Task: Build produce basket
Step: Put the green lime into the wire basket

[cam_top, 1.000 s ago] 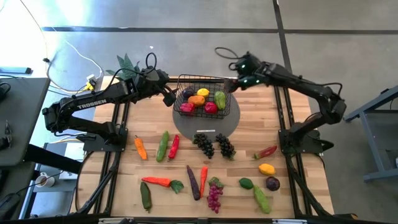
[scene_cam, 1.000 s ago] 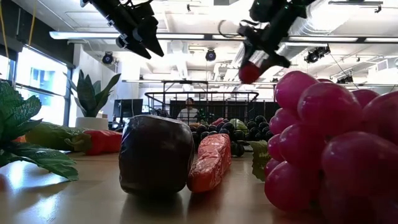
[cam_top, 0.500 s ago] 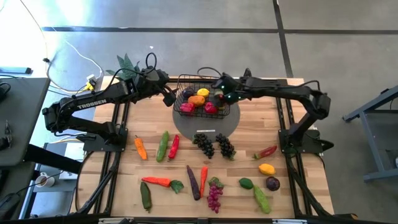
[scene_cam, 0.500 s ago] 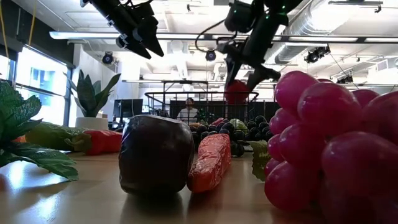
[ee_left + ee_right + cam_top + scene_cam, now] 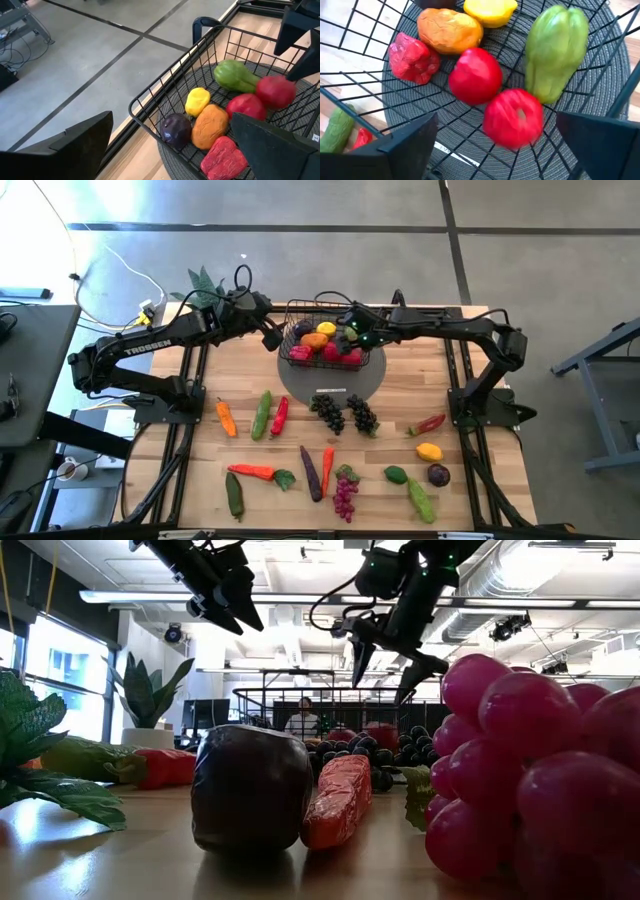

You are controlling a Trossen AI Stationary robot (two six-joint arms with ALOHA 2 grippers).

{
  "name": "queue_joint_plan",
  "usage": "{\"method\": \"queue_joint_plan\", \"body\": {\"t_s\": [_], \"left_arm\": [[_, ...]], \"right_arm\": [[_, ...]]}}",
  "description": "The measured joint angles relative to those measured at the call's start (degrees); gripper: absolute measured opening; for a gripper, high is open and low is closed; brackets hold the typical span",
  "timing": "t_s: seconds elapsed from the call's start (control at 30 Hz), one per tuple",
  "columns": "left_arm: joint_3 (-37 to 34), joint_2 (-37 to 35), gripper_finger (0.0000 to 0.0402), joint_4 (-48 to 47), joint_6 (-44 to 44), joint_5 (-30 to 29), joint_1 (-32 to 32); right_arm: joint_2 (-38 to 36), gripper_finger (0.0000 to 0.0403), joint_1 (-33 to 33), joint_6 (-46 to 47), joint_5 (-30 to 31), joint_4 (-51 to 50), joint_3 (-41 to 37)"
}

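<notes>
We see the right gripper (image 5: 387,668) with jaws spread wide and gripping nothing, poised above the basket (image 5: 322,340) at the far middle of the table. Just under it a red apple (image 5: 513,118) lies in the basket beside another red fruit (image 5: 475,76) and a green pepper (image 5: 556,50). The left gripper (image 5: 232,602) hangs wide open and empty at the basket's left.

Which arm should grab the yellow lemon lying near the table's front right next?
Right. The lemon lies on its side of the table, and the right pincer hangs open over the basket.
</notes>
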Motion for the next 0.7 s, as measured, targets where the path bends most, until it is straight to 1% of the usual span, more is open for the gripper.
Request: {"method": "queue_joint_plan", "body": {"t_s": [0.07,0.13,0.27,0.47,0.7], "left_arm": [[0.0,0.0,0.0397,0.0,0.0,0.0,0.0],[0.0,0.0,0.0397,0.0,0.0,0.0,0.0],[0.0,0.0,0.0397,0.0,0.0,0.0,0.0],[0.0,0.0,0.0397,0.0,0.0,0.0,0.0],[0.0,0.0,0.0397,0.0,0.0,0.0,0.0]], "right_arm": [[0.0,0.0395,0.1,0.0,0.0,0.5,0.0],[-0.4,0.0394,0.3,-0.5,-0.4,1.3,0.0],[-2.6,0.0394,1.2,-4.1,0.5,1.9,0.0],[-6.1,0.0393,2.9,-4.8,0.6,1.8,0.0],[-10.0,0.0394,7.4,-3.9,-2.2,-0.1,0.0]]}}
